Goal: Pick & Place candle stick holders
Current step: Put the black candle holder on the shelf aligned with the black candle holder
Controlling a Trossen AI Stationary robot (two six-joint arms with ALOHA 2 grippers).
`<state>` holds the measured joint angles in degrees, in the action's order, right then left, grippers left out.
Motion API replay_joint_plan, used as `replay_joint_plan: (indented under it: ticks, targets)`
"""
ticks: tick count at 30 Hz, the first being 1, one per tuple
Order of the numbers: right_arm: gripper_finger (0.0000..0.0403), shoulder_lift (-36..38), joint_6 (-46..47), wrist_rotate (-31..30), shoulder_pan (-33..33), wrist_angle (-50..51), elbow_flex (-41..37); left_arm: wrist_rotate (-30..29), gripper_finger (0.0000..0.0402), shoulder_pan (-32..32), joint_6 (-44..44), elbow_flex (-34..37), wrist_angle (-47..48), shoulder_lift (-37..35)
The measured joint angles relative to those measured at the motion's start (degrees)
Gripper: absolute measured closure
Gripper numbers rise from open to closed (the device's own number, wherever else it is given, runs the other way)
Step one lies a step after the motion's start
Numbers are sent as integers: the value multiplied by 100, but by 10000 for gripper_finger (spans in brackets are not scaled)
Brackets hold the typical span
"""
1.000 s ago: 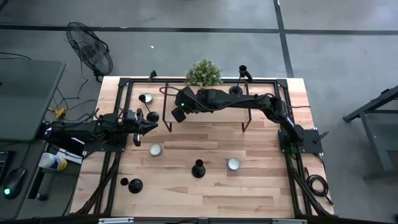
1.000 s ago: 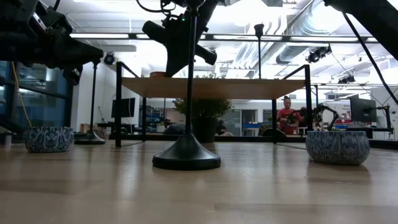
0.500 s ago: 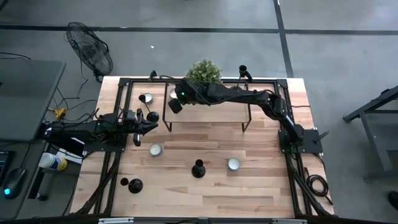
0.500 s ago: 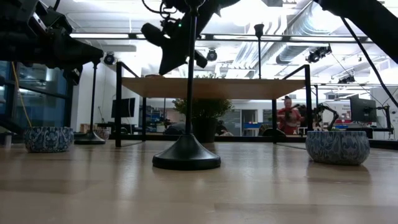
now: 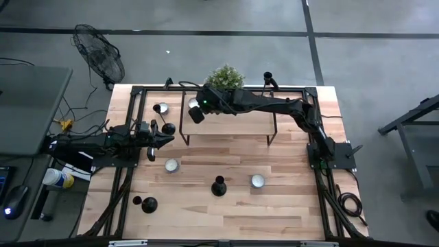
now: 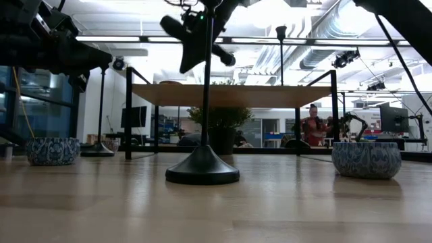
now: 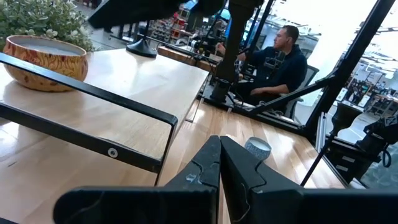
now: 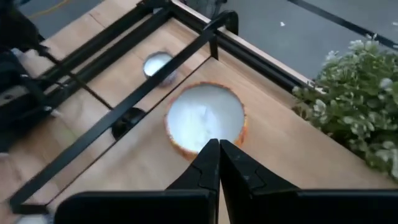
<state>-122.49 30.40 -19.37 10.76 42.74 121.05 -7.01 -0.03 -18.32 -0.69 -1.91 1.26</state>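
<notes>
- High view: right gripper [image 5: 195, 113] shut, holds nothing, upper centre over the rack shelf [image 5: 240, 120]. Left gripper [image 5: 156, 139] shut, empty, mid-left.
- Candle stick holders [image 5: 218, 186]: I count 4. One lower centre, one lower left [image 5: 149, 204], one just beside the left gripper [image 5: 167, 127], one top right of centre on the rack [image 5: 267, 77]. Small bowls [image 5: 171, 165]: 4. Plant [image 5: 225, 79]: 1.
- Low view: centre holder [image 6: 202, 169] upright, thin stem. Risk: a sideways nudge prob. tips it.
- Left wrist view: fingers pressed together. 1 person [image 7: 283, 59] seated beyond the table, upper right.
- Right wrist view: closed tips right above the orange bowl [image 8: 205, 118], centre frame. Risk: a descent w/o opening hits the bowl or brushes the plant, and jaws can't take a stem while shut.
</notes>
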Motion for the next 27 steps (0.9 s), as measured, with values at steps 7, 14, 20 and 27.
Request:
replay_joint_plan:
  ticks: [7,14,20,27]
  targets:
    - [403,462,320,-3,-163,680,0,-1,400,2,0,0,0,0]
    - [403,812,463,224,-808,2145,0,1,400,1,2,0,0,0]
    - [403,1141,488,431,-1351,3087,-2,1,400,0,0,0,0,0]
    - [402,1201,120,1401,-1777,3250,-2,3,400,2,0,0,0,0]
